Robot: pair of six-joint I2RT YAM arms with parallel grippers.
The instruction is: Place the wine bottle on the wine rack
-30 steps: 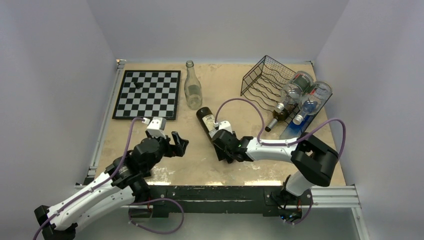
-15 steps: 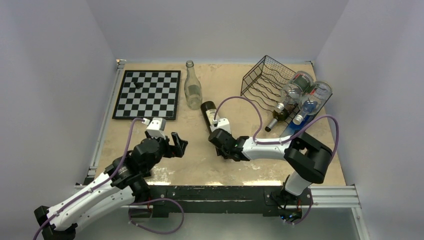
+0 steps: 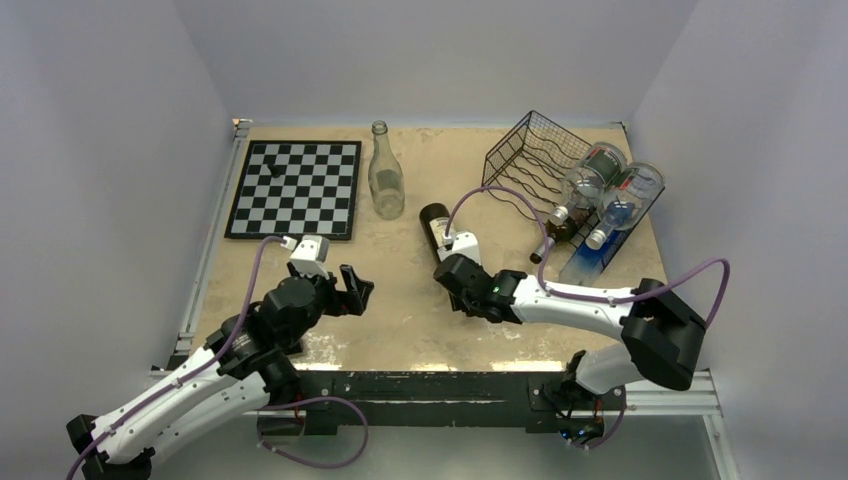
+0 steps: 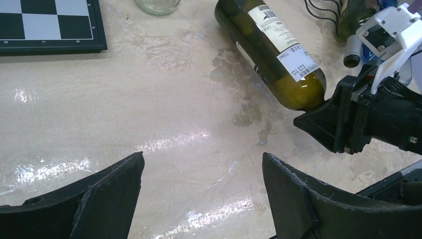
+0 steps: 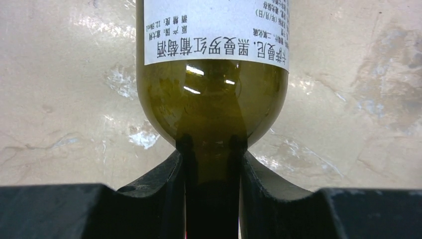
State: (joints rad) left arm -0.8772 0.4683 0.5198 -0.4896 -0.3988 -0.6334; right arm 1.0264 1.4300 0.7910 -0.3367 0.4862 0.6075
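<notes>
A dark green wine bottle [image 3: 435, 220] with a white label is held tilted, its neck lifted off the table, base pointing away. My right gripper [image 3: 451, 263] is shut on its neck. In the right wrist view the fingers [image 5: 164, 184] clamp the neck just below the bottle's shoulder [image 5: 211, 99]. The black wire wine rack [image 3: 530, 155] stands at the back right, apart from the bottle. My left gripper [image 3: 355, 288] is open and empty, well above bare table left of the bottle. Its view shows the bottle [image 4: 271, 45] and my right gripper [image 4: 343, 122] ahead.
Three bottles [image 3: 600, 185] lie on the rack's right side, necks toward me. A clear empty bottle [image 3: 385, 180] stands upright left of the wine bottle's base. A chessboard [image 3: 295, 188] with one dark piece lies at the back left.
My right arm has swung its elbow to the right and moved the wine bottle to the right and a little farther back. My left arm has hardly moved.
</notes>
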